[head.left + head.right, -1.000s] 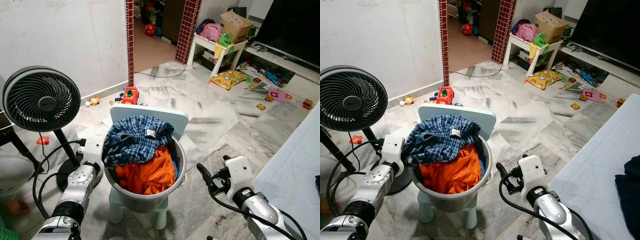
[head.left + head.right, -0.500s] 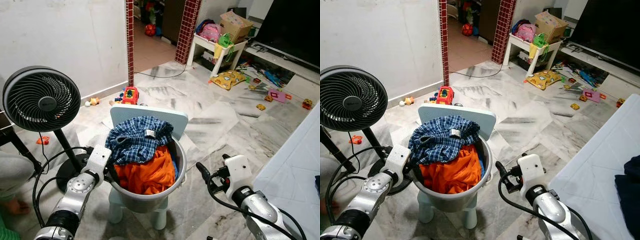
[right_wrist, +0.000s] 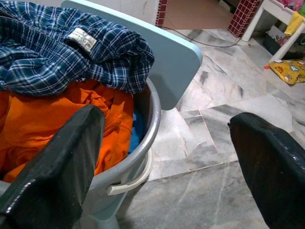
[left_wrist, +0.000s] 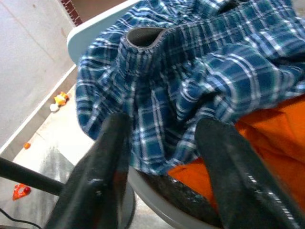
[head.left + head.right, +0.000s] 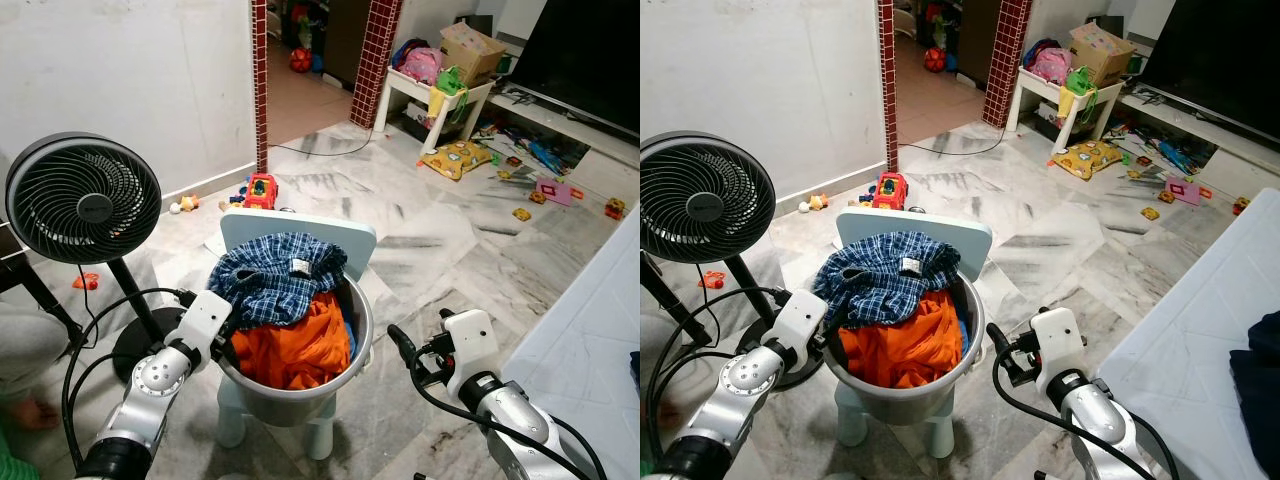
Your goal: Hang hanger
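A grey basin stands on a small pale-blue chair right in front of me. A pair of blue plaid shorts lies heaped on top of an orange garment inside it. My left gripper is at the basin's left rim. In the left wrist view it is open, its fingers straddling the lower edge of the plaid shorts. My right gripper hovers just right of the basin. It is open with nothing between its fingers.
A black standing fan with its cable is close on the left. A white mattress edges the right. Toys lie scattered on the marble floor behind the chair, near a white side table. A person's foot is at lower left.
My left arm has drawn slightly back and inward, its gripper still at the plaid shorts' edge. The right gripper has drifted slightly toward the basin.
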You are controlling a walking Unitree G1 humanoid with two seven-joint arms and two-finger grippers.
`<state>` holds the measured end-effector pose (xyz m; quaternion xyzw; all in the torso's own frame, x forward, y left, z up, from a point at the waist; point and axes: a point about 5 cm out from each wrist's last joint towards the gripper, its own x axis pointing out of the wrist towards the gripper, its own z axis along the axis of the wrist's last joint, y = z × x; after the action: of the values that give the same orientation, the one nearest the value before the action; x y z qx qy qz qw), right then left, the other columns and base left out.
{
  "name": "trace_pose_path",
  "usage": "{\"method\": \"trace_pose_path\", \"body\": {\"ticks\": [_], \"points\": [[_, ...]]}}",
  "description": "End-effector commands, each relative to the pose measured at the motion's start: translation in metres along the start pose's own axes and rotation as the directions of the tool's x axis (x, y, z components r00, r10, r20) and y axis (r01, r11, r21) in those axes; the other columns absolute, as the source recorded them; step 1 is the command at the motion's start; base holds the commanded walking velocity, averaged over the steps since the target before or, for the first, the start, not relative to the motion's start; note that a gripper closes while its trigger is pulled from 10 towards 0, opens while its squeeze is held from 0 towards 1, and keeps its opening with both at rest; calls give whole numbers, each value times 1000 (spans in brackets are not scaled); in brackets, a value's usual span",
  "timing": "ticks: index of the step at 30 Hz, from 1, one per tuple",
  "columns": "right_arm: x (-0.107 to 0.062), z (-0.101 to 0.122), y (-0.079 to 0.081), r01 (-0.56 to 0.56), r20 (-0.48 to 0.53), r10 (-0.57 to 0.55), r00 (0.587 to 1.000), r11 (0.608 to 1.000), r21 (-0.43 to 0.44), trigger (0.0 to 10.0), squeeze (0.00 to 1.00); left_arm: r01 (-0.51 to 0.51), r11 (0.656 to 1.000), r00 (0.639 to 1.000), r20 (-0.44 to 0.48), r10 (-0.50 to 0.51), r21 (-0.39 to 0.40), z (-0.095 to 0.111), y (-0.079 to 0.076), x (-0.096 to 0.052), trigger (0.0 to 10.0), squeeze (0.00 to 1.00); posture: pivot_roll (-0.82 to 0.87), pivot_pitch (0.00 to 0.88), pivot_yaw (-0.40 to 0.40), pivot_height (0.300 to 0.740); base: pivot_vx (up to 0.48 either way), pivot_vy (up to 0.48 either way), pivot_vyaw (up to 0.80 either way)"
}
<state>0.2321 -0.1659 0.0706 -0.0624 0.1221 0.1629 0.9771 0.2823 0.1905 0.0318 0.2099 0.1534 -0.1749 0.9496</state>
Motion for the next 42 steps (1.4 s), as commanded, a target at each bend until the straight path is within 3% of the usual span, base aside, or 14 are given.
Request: {"method": "trace_pose_path", "body": {"ticks": [1,6,11,20,27,34,42], "points": [[1,0,-1,-3,-1,3,1000,1000,-8,10000,0,0,1000,1000,14,0,19,5,-2,1,10000,1000,145,0,-84,740,0,0,0],[2,1,-3,-1,2,1,1000,1000,-8,10000,0,-14,999,999,35,13,48,4,-8,-5,10000,1000,146,0,-82,740,0,0,0],[3,1,-2,-5,3,5,1000,1000,-5,10000,0,-103,988,990,110,91,112,18,5,-3,10000,1000,152,0,-88,740,0,0,0],[1,2,-3,2,9,-2,1000,1000,-4,10000,0,-137,984,987,100,126,115,30,26,10,10000,1000,139,0,-87,740,0,0,0],[-2,1,-2,-1,3,1,1000,1000,-2,10000,0,-85,993,994,70,80,80,32,27,18,10000,1000,132,0,-92,740,0,0,0],[-8,1,0,-8,-1,8,1000,1000,0,10000,0,-59,994,997,60,53,94,35,29,26,10000,1000,113,0,-98,740,0,0,0],[-23,-3,6,-7,-24,7,1000,1000,14,10000,0,-21,995,999,51,16,99,39,26,33,10000,1000,79,0,-92,740,0,0,0]]}}
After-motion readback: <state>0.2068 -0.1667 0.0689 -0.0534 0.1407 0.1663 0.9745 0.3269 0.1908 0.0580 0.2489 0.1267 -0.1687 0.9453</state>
